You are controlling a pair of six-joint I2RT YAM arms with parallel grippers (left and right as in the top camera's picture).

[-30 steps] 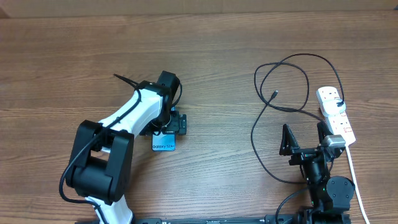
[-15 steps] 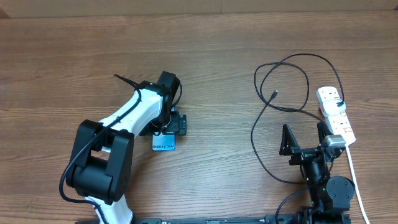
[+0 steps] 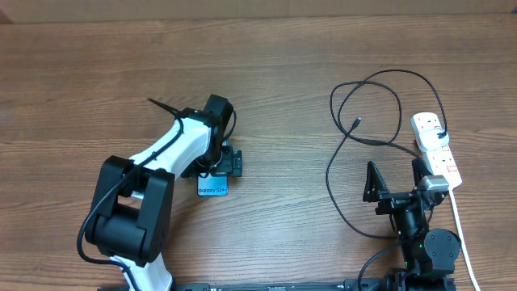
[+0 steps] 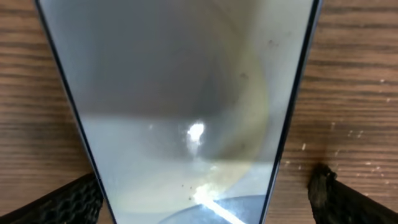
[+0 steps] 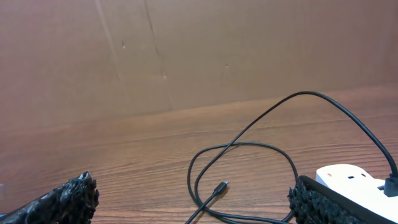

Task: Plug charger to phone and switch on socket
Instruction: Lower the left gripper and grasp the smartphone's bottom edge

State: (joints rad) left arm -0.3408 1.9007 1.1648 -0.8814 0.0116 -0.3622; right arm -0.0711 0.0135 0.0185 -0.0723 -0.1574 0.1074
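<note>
Plainly, the left claw (image 3: 220,164) stood spread wide, one black fingertip (image 4: 68,202) on either side of the slim, dark-framed phone with the light-blue screen (image 4: 186,93), pinching nothing. Whether the pads touched the phone's edges could not be told. The phone lay flat on the brown wooden tabletop (image 3: 283,65) directly beneath that claw. Its long axis ran away from the robot, crosswise to the line between the fingers, and only its near, blue end (image 3: 213,188) showed past the wrist in the overhead view.

The right claw (image 3: 396,182) was likewise spread and empty, held well above the tabletop near its own base. Ahead of it, slightly to its left, lay the small connector (image 5: 221,185) of the long, thin, looping black charger cable (image 3: 329,174), its free tip resting on the wood. Just to that claw's right sat the white elongated power strip (image 3: 438,153), with the cable's black plug at its far end.

Judged from this layout, the coming move hinged on one gap: the connector lay well apart from the phone, across the tabletop on the right arm's side. The right arm was nearer both connector and strip; the left arm was already over the phone.
</note>
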